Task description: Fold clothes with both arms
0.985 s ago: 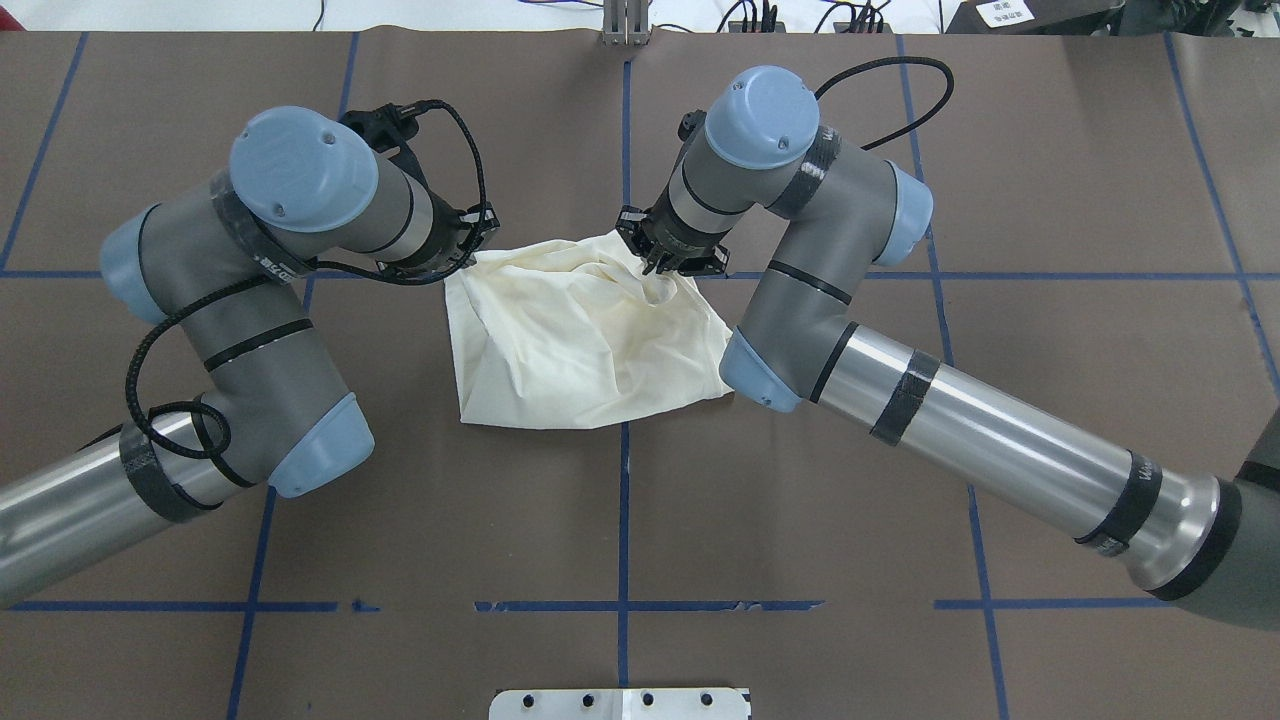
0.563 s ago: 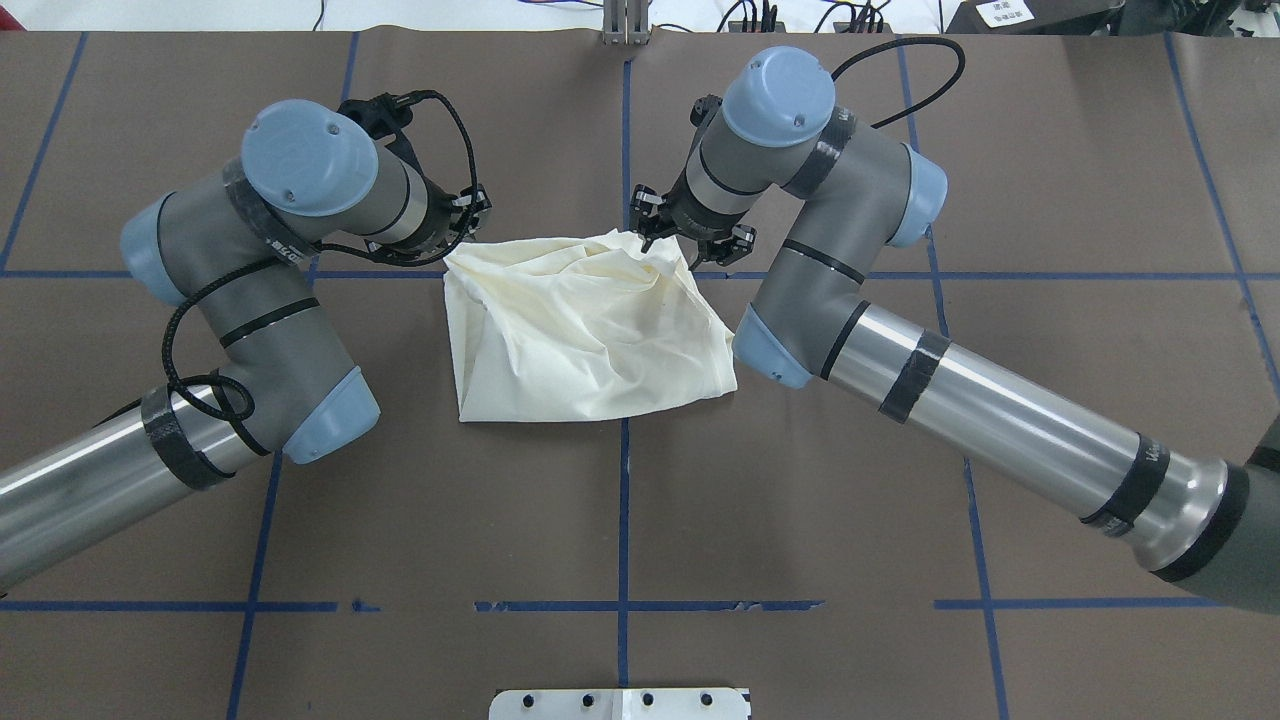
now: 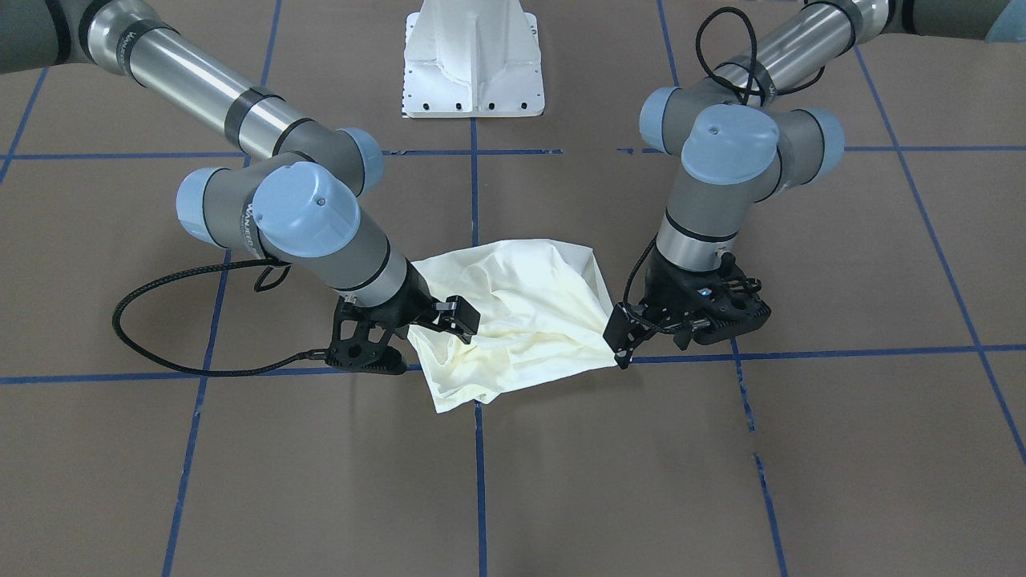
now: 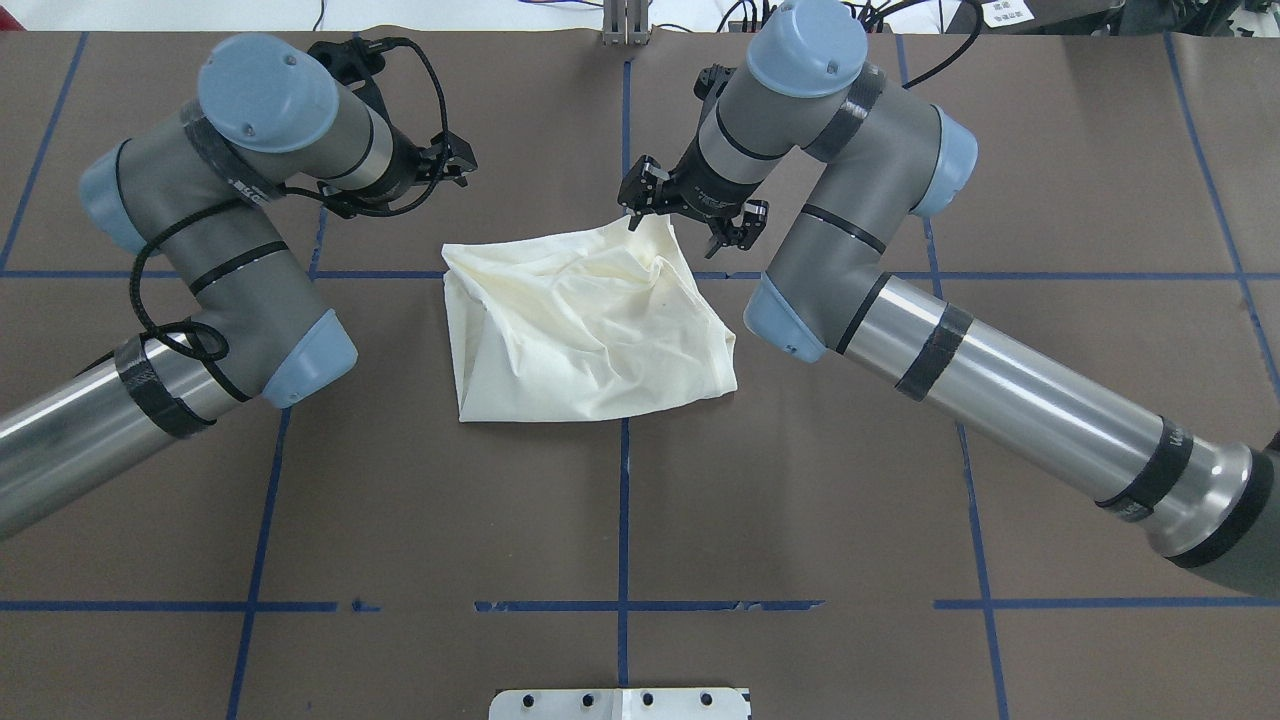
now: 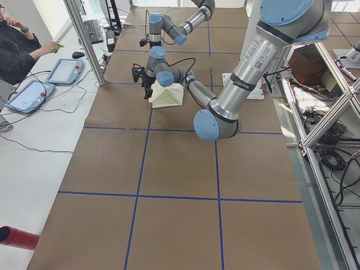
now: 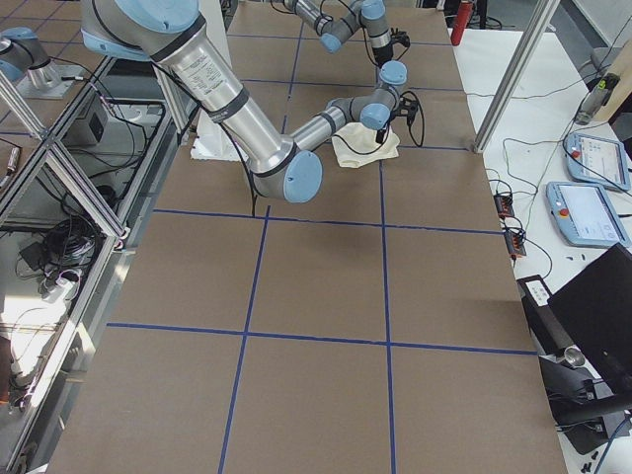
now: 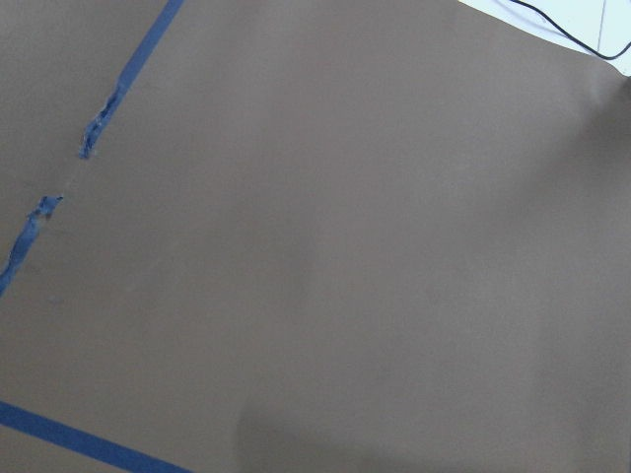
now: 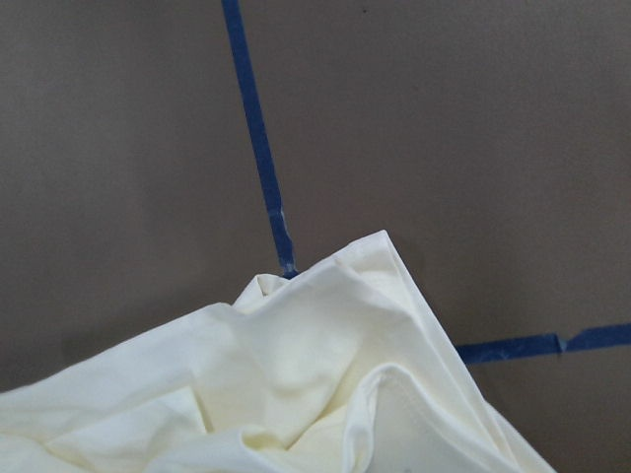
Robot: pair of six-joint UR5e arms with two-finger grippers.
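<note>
- R gripper (image 4: 680, 228): jaws spread wide and gripping nothing. One finger sits right at the far corner of the shirt (image 4: 580, 330); can't tell if it touches. R wrist view shows that corner lying loose on the surface (image 4: 620, 520).
- L gripper (image 4: 455, 165): jaws look parted and empty, apart from the shirt, just beyond its far-left corner. L wrist view shows only brown surface w/ blue tape, plus a white area and black cable at top right.
- Shirt: cream, crumpled into a rough square, plain side up. It lies mid-surface over a tape crossing, between both grippers.
- Counts: 1 shirt, 2 arms, 2 grippers.
</note>
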